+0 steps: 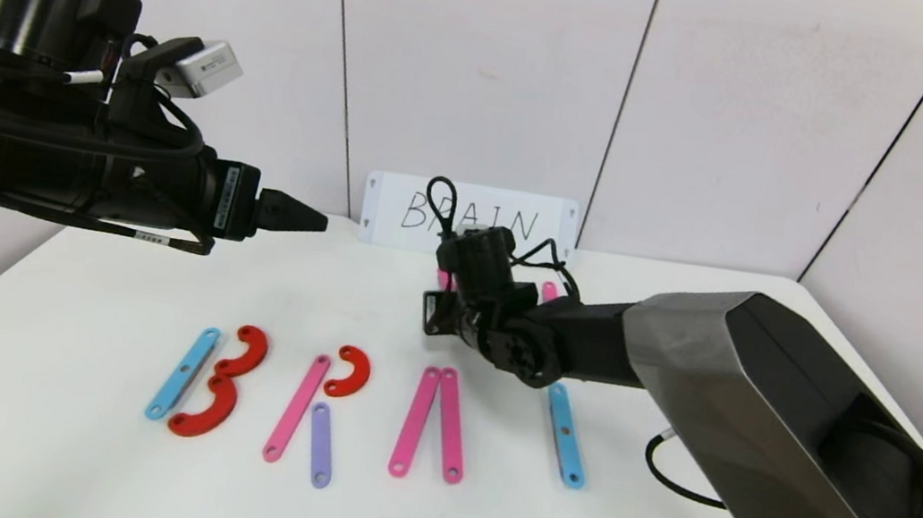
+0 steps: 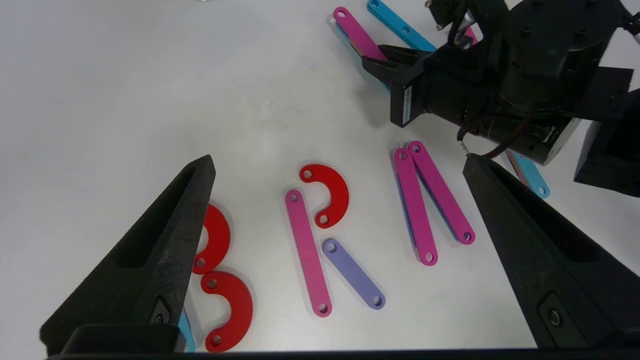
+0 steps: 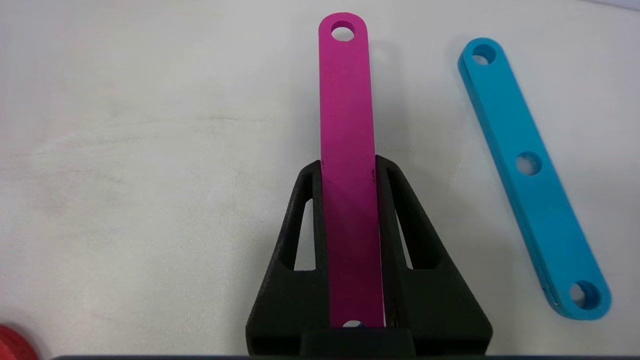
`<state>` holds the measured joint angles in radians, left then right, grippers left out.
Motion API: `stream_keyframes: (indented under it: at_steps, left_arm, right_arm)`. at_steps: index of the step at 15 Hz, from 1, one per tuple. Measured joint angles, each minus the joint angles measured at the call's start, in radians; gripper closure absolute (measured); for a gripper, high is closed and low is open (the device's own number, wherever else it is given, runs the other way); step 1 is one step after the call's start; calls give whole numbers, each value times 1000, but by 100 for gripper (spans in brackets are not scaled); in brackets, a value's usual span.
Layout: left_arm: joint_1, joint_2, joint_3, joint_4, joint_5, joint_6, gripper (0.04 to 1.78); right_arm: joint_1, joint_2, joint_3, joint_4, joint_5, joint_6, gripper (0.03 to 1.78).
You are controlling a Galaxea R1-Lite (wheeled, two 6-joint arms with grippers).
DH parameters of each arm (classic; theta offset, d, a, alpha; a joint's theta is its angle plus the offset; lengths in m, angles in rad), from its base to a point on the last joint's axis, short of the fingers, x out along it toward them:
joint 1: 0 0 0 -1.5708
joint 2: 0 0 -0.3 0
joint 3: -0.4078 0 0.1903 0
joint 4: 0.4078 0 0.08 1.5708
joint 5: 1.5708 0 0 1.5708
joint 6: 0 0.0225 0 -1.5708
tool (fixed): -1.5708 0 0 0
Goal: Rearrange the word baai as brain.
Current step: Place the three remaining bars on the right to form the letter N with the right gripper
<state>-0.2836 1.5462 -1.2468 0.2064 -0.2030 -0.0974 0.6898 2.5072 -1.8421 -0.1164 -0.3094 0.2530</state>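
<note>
Right hand clamps a pink bar

Right hand (image 3: 348, 167) grips the pink bar (image 3: 347, 130) lengthwise, blue bar (image 3: 532, 175) just beside it; left hand (image 2: 340, 250) hangs open above the counter (image 1: 108, 264).

Three red curves (image 1: 249, 353), five pink bars (image 1: 297, 408), three blue (image 1: 182, 373), one purple (image 1: 321, 445)

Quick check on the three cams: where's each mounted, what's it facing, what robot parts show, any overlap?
Head: on the robot's head, looking down at the table; both arms show.
Left wrist: high above the letter pieces; open left gripper frames them, the right gripper farther off.
Right wrist: low, close to the table; right gripper shut on a pink bar.
Shared: that pink bar shows in both wrist views.
</note>
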Motion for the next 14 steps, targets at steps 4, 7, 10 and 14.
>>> stream_keyframes:
  at_steps: [4,7,10,14]
  left_arm:
    - [17,-3,-9,-3,-2,-2,8]
    - [24,-3,-13,0,-20,-2,8]
    - [26,-3,-12,2,-27,-1,8]
    - [24,-7,-10,3,-28,-1,8]
  right_arm:
    - [-28,-120,123,-13,2,1,151]
    - [-57,-246,305,-79,4,-6,151]
    - [-79,-387,513,-127,3,-3,151]
    - [-94,-522,759,-192,-13,4,151]
